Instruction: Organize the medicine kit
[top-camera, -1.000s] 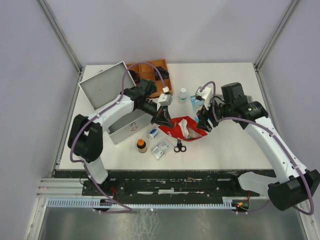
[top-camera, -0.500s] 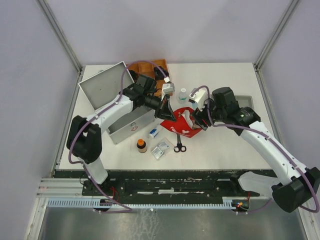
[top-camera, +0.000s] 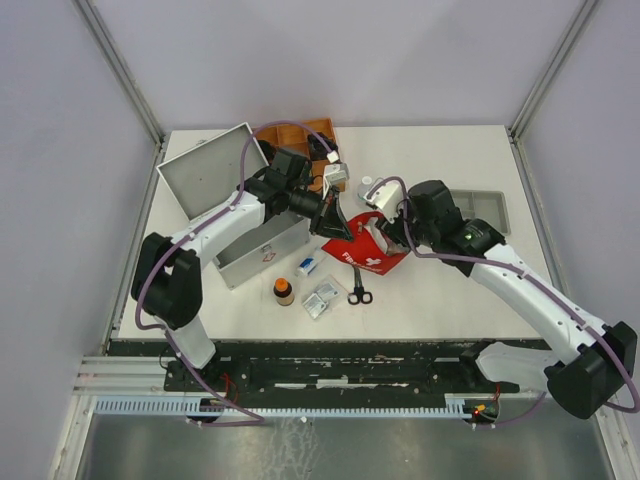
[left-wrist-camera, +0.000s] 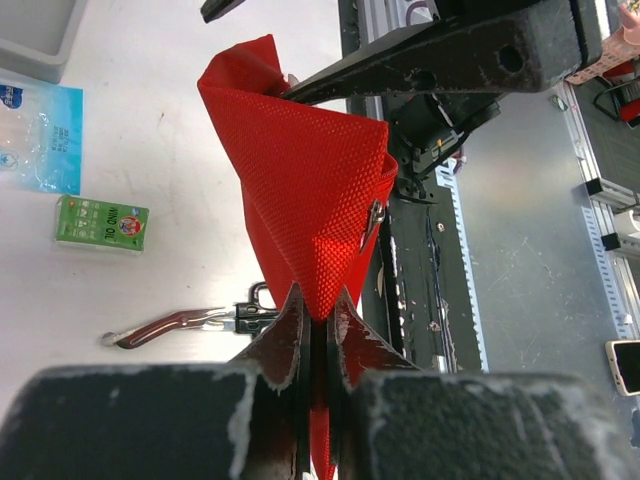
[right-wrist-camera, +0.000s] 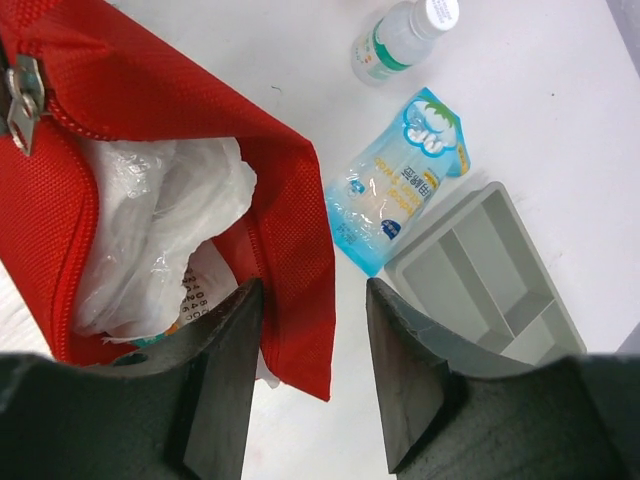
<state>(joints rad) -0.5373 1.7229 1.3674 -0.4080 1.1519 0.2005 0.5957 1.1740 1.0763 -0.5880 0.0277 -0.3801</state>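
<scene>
White table: kit sits at left, lid open, ready to be filled. Left gripper is clamped on a corner of the red pouch, lifting it so the mouth gapes. Right gripper, jaws apart, straddles the mouth's edge, probably to seize it and expose the plastic wrap.

L jaws pinching red pouch corner, w/ scissors & green box beside.

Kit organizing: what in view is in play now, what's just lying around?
In play: medicine kit, red pouch, left end effector (shut on pouch), right end effector (open at pouch).
Lying about: scissors, brown bottle, wooden tray, grey tray, blue sachet, clear bottle, green box.
</scene>
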